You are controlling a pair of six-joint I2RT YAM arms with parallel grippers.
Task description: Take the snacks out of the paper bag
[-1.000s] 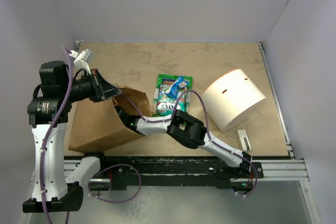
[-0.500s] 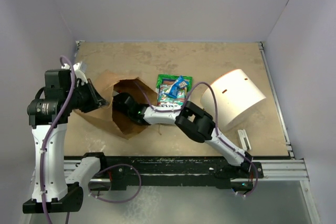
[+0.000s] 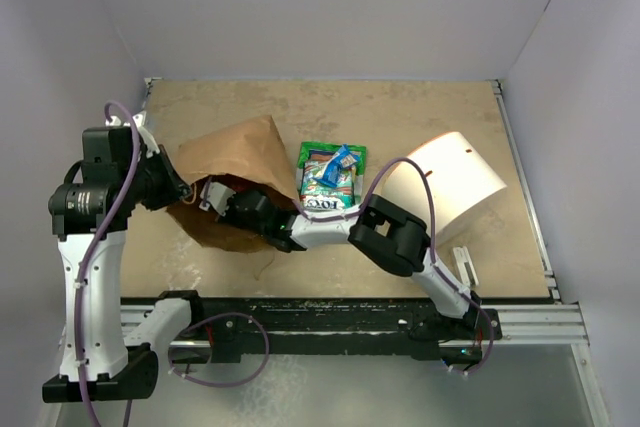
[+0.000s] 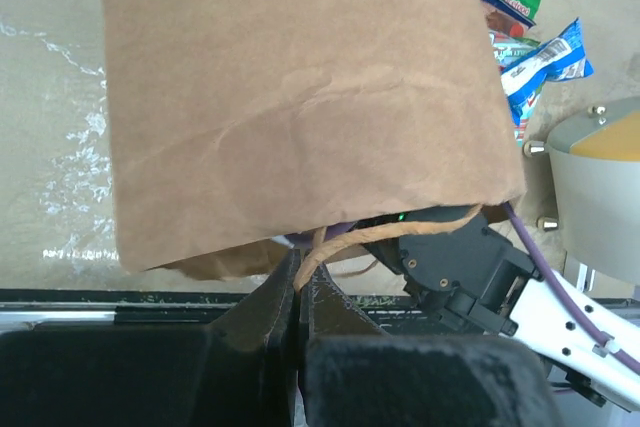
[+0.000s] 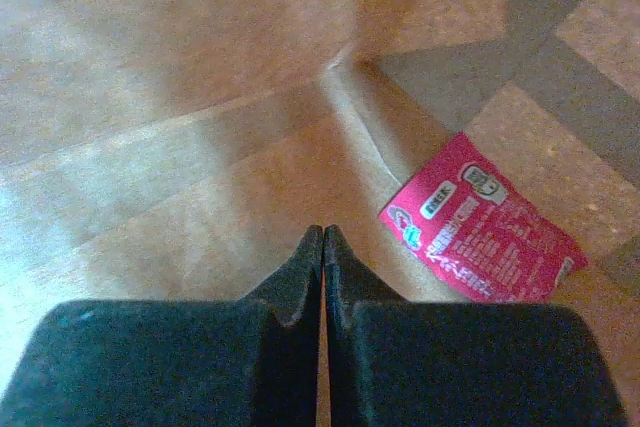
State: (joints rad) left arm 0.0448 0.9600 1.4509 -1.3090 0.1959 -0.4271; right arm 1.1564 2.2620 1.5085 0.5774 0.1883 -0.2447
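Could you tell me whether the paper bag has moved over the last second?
Yes. The bag has shifted up the table, away from the near rail and toward the back wall.

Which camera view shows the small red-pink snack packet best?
The right wrist view: the red-pink packet lies flat, label towards the camera, just right of the shut right claw. In the top external and left wrist views it does not show clearly; only the paper bag does.
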